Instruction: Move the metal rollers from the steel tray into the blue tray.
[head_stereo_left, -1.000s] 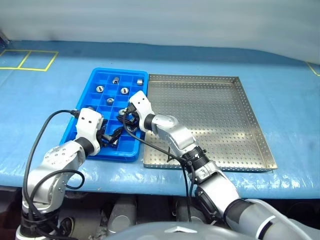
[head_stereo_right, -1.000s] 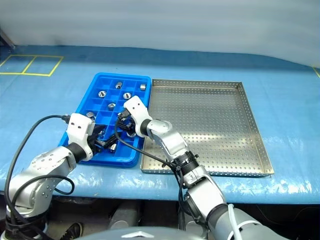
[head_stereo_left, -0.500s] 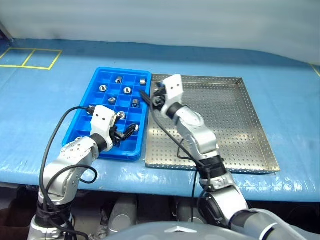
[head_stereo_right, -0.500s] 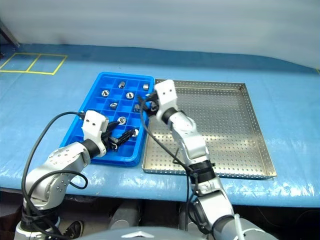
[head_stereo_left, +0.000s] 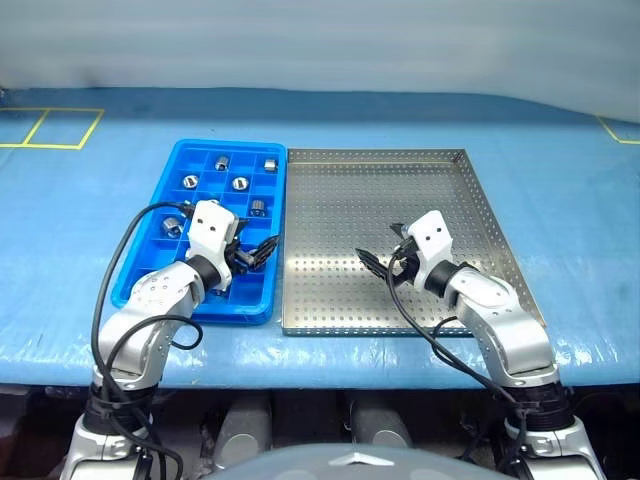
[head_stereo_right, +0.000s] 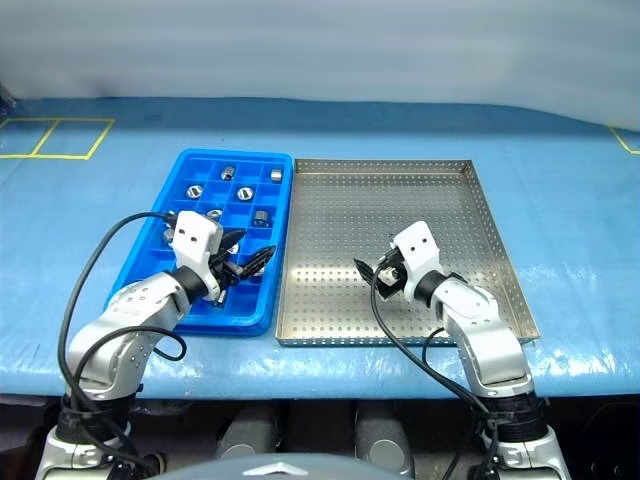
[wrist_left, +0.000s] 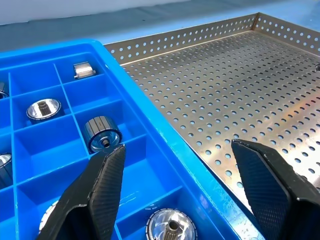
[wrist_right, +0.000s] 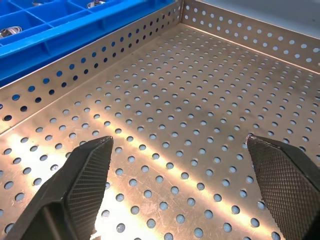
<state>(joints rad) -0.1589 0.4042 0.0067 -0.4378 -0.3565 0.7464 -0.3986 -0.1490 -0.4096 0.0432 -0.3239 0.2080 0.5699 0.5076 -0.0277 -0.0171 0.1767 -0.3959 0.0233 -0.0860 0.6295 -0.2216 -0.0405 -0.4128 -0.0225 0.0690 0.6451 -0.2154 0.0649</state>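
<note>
The blue tray (head_stereo_left: 230, 146) lies on the left with several metal rollers (head_stereo_left: 240, 184) in its back compartments; more rollers (wrist_left: 102, 134) show close up in the left wrist view. Right beside it lies the steel tray (head_stereo_left: 350, 200), its perforated floor (wrist_right: 190, 115) bare of rollers. My left gripper (head_stereo_left: 262, 250) hovers open and empty over the blue tray's right edge, pointing towards the steel tray. Over the steel tray's front half, my right gripper (head_stereo_left: 385, 250) is open and empty, pointing left towards the blue tray.
Both trays rest on a table under a blue cover (head_stereo_left: 560, 180). Yellow tape lines (head_stereo_left: 50, 128) mark its far left corner, and another (head_stereo_left: 618, 130) the far right. A black cable (head_stereo_left: 125, 250) loops from my left wrist over the blue tray's left rim.
My right gripper has swung right, from above the blue tray to above the steel tray's front half. The left gripper has edged towards the blue tray's right edge. The camera view has shifted.
</note>
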